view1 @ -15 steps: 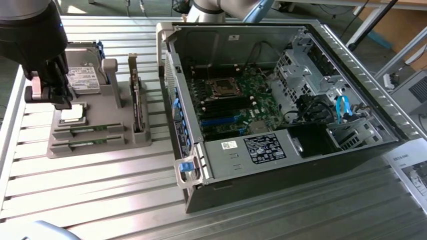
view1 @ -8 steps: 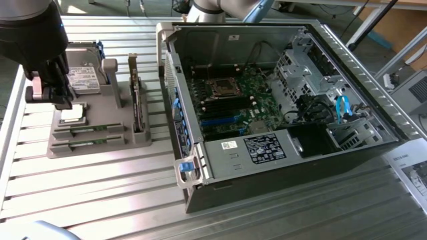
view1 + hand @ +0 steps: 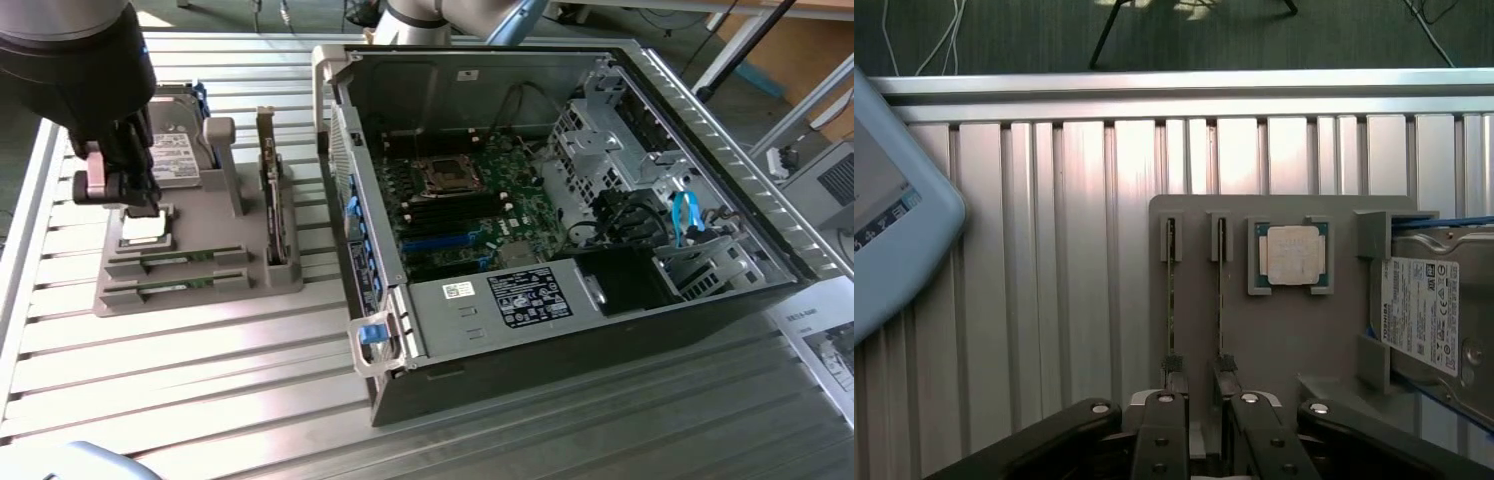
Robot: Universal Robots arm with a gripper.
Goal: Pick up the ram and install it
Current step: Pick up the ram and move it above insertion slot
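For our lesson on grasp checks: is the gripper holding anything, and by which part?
Nothing is held. The gripper is open above the grey holder, near the ends of the two ram sticks standing in their slots.

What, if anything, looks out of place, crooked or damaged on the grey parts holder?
Nothing stands out. Both ram sticks sit straight in their slots on the holder, the processor lies square in its recess, and the hard drive stands in its bracket. The open gripper hovers over the holder.
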